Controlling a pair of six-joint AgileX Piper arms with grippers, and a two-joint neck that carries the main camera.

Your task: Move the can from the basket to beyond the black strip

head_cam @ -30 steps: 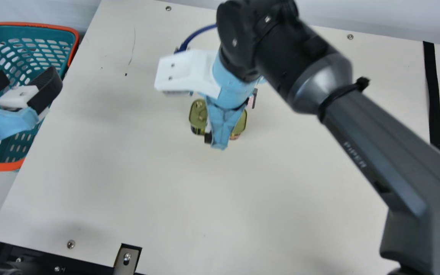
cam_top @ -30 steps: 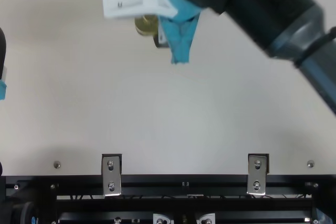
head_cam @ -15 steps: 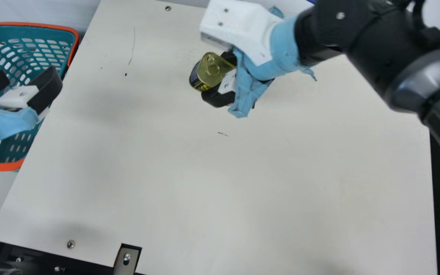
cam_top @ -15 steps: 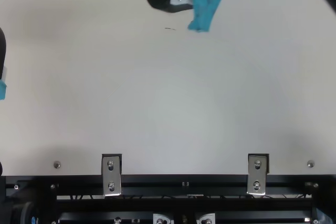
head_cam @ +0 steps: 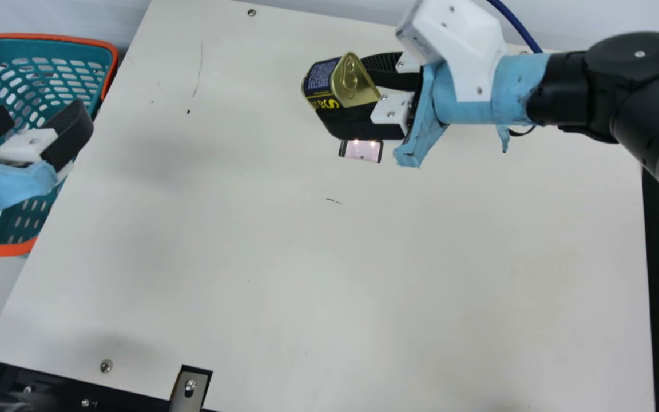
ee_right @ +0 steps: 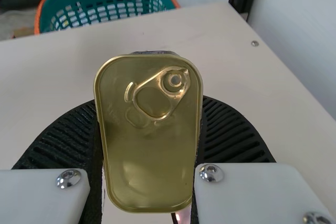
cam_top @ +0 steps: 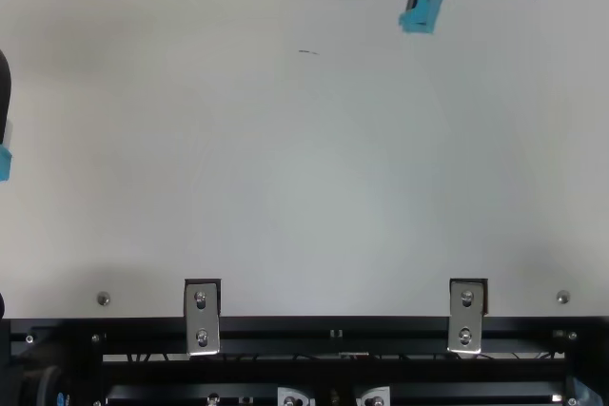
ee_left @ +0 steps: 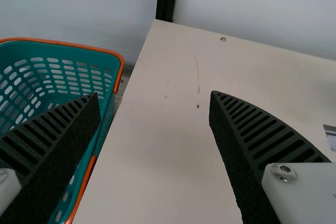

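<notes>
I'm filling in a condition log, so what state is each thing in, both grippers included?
Can: lid sealed, pull tab down, tilted, held above the table
Right gripper: closed on the can
Left gripper: open, nothing between its fingers
Basket: upright, open-topped
Black strip: lying flat
Dark-edged slab: shiny; lit or just reflecting, can't tell

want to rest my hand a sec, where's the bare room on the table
Bare: the wide near part of the table between basket and strip, and the patch between basket and can. Crowded: the far middle, where the right gripper holds the can near a slab, and the basket side, where the left gripper hangs.
</notes>
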